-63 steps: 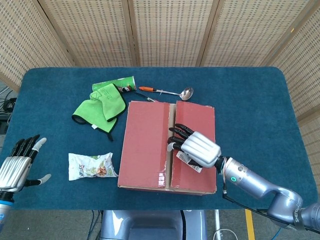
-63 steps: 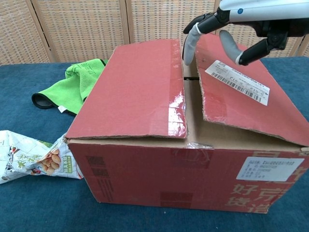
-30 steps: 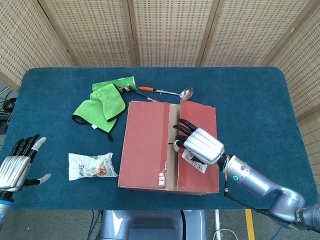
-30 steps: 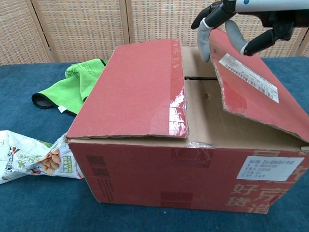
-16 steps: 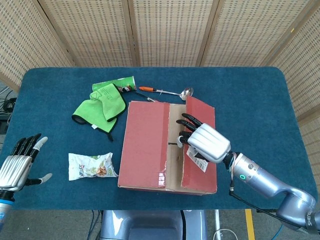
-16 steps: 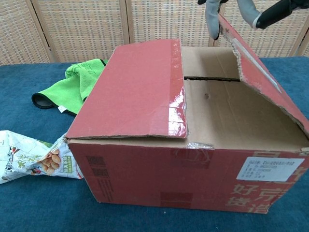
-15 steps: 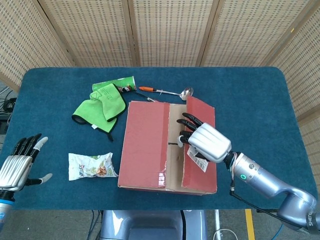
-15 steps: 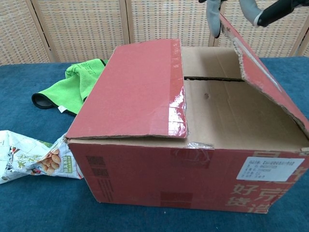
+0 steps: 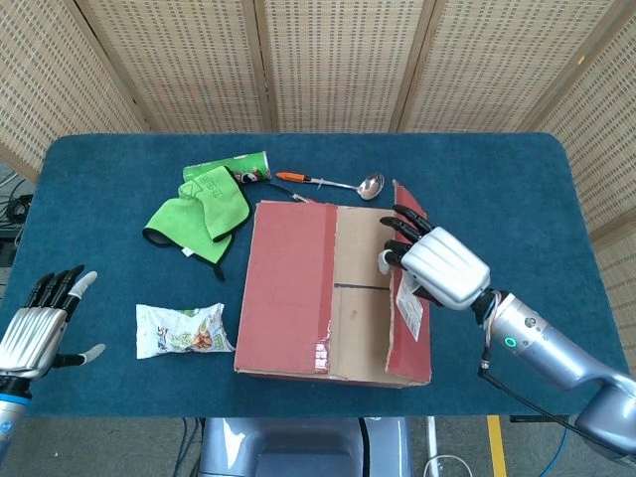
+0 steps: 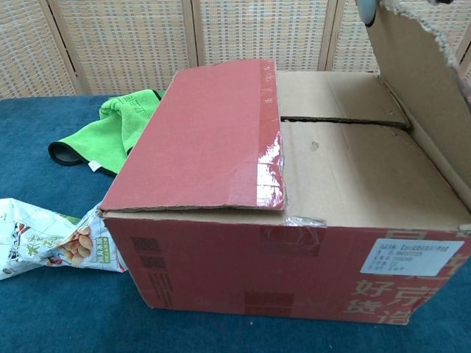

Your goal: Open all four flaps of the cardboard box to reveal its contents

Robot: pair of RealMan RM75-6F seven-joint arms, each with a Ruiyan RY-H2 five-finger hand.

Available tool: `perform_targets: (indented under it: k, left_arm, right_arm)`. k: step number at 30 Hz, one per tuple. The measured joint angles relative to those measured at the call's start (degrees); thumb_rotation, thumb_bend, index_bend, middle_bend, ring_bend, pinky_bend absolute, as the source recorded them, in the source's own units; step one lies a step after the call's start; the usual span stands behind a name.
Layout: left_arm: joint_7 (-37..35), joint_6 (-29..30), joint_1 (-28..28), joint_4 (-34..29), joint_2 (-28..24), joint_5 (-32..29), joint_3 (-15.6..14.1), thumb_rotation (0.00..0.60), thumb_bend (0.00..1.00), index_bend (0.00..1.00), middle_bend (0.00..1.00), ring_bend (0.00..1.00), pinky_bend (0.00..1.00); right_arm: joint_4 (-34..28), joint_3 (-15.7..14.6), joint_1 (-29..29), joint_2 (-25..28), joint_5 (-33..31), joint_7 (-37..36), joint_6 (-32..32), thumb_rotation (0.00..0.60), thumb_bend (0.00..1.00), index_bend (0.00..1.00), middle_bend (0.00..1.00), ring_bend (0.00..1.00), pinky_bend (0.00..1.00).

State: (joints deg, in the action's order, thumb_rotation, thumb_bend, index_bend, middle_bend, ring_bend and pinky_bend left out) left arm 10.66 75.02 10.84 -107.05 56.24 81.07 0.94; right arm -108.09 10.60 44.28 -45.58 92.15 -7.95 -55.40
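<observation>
One cardboard box [image 9: 333, 293] sits mid-table, its near wall closest to you in the chest view. That wall carries one white printed label [image 10: 416, 257], too small to read, and large Chinese characters [image 10: 401, 299] cut off at the lower edge.

Your right hand [image 9: 437, 266] holds the box's right flap [image 9: 407, 298] raised close to upright. The dark fingers [image 9: 405, 231] hook over its free edge toward the box's middle, and the silver back of the hand faces up. A second white label [image 9: 408, 306] is on the flap's outer red face, just below the hand; its print is unreadable. The forearm runs back toward the near right table corner. In the chest view only the flap's plain inner face [image 10: 430, 95] shows, with a grey fingertip at its top edge.

Left of those fingers, two inner flaps [image 10: 346, 165] lie flat and closed, meeting at a seam. Beyond them the left flap [image 9: 293, 283] also lies shut, glossy tape along its edge.

Your left hand [image 9: 35, 333] hovers at the near left table edge, fingers spread, holding nothing.

Between it and the box lies one snack bag [image 9: 184, 330], print illegible. Farther off lie one green cloth [image 9: 196, 214], one green can [image 9: 231, 167] and one ladle [image 9: 328, 181], orange at the handle end.
</observation>
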Motion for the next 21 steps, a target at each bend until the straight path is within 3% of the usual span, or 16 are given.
perform_targets:
  k: [21]
  left_arm:
    - [0.9, 0.2, 0.3, -0.4, 0.0, 0.1, 0.2, 0.514, 0.13, 0.07, 0.00, 0.00, 0.00]
  right_arm:
    - [3.4, 0.4, -3.9, 6.9, -0.8, -4.6, -2.5, 0.600, 1.00, 0.46, 0.45, 0.13, 0.00]
